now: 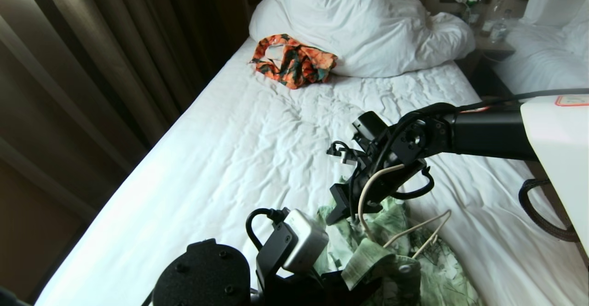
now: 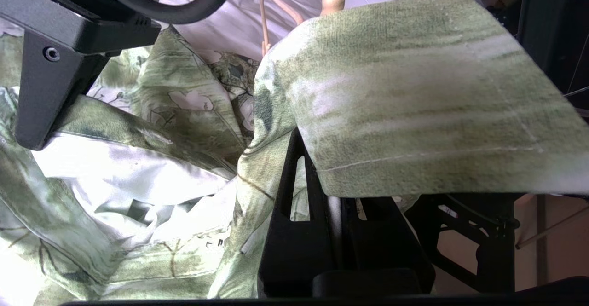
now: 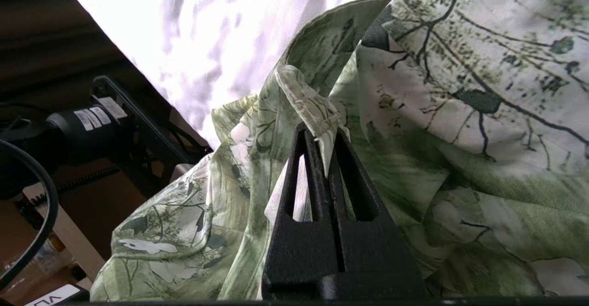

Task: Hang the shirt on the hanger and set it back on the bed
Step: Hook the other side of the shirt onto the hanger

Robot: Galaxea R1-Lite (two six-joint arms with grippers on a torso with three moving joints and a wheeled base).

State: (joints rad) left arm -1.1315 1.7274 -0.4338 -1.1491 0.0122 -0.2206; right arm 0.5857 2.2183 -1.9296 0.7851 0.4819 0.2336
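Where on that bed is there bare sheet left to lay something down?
The bed is bare across its middle, between the orange garment by the pillows and the shirt. It is crowded at the near end, where both tools, the shirt and the hanger bunch together.

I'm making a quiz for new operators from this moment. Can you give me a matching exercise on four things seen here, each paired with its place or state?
Things:
1. shirt
2. hanger
3. orange-and-green garment
4. right claw

Places or states:
A. crumpled beside the pillow
B. shut on a fold of green fabric
C. thin cream wire partly tucked into the fabric
D. bunched at the near edge of the bed, pinched by both claws

Pairs: 1-D, 2-C, 3-A, 4-B
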